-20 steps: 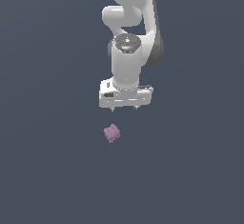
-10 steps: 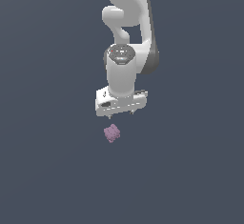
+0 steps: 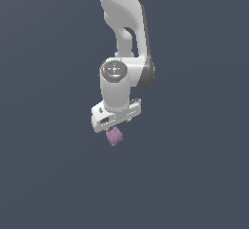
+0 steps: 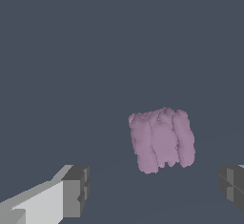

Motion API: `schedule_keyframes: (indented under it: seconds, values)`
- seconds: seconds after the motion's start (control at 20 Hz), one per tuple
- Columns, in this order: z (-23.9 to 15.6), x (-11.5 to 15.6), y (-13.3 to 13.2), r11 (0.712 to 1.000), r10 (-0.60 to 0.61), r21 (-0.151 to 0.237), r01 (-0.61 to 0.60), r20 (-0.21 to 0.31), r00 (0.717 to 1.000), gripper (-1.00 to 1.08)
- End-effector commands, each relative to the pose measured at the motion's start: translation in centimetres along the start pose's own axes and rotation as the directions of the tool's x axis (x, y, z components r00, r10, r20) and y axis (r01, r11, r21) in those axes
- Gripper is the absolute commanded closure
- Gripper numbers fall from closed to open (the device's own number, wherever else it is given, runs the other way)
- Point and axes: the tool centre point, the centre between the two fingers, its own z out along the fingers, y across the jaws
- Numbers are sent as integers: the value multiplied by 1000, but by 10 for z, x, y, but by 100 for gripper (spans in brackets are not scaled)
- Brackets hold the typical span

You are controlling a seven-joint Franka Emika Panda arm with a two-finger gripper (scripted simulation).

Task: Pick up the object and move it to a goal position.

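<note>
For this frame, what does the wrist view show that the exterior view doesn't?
Only the wrist view shows the gripper open, its dark fingertips standing apart on either side of the object, not touching it, and the object's ridged lobes. Only the exterior view shows the white arm reaching down. Both show the pale pinkish-purple object just below the gripper and the plain dark surface.

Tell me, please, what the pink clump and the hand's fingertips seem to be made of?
Pink clump: looks soft or waxy, matte, with lumpy ribbed lobes and no glints; a render, so uncertain. Fingertips: dark grey matte blocks, perhaps rubber or plastic, on the glossy white hand.
</note>
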Motion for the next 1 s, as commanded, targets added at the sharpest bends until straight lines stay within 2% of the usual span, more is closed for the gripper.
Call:
schedule_keyframes:
  seconds: [0.0,0.45,0.95]
  values:
    - [8,1,7,999,-52,1,52,-2,999,-92]
    - [26,3,22,986,-165,4,165,-6,986,-92]
    - [33,3,25,983,-182,5,182,-6,983,-92]
